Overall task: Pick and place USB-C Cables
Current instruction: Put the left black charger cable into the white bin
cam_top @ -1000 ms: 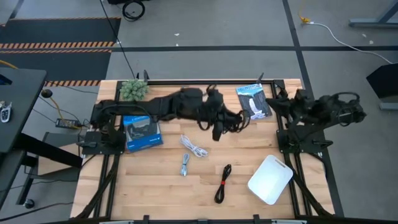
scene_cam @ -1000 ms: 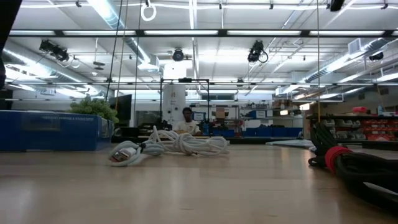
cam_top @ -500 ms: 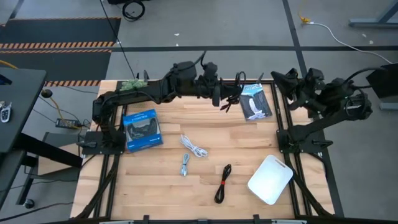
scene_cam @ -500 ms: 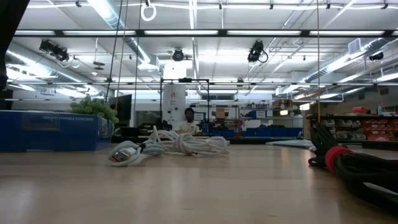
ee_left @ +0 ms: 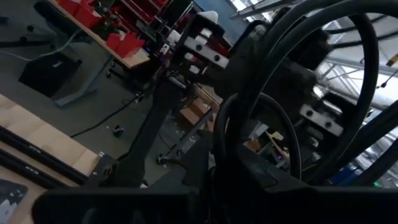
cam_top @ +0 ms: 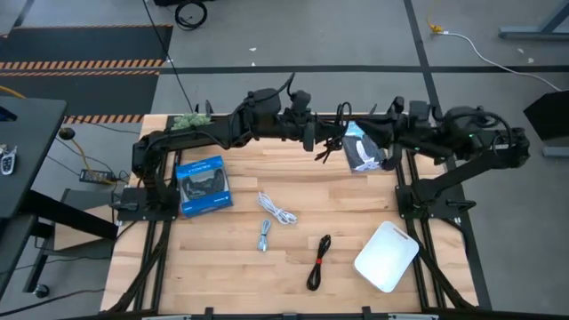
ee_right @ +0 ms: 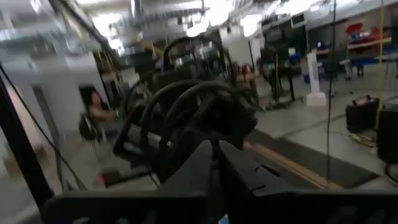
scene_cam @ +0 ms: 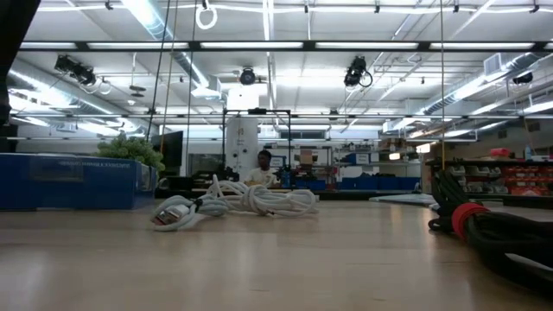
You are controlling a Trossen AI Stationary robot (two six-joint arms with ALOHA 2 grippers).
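two robot arms meet at the far edge of a wooden table (cam_top: 222, 267). the left gripper (cam_top: 313, 140) dangles a thin black cable (cam_top: 331, 147); the right gripper (cam_top: 373, 135), finger gap unclear, reaches toward it across a dark packet (cam_top: 366, 156). white cable (cam_top: 277, 210), grey cable (cam_top: 264, 236) and black-and-red cable (cam_top: 318, 260) lie mid-table, nearer the left arm.

White coiled cable (scene_cam: 246, 200) on table (scene_cam: 276, 259)

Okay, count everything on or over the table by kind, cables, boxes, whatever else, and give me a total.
Cables: 4 (white cable, silver-grey cable, black cable with red, thin black cable apparently hanging at the left gripper)
Blue box: 1
Dark packet: 1
White tray: 1
Green plant: 1
Total: 8
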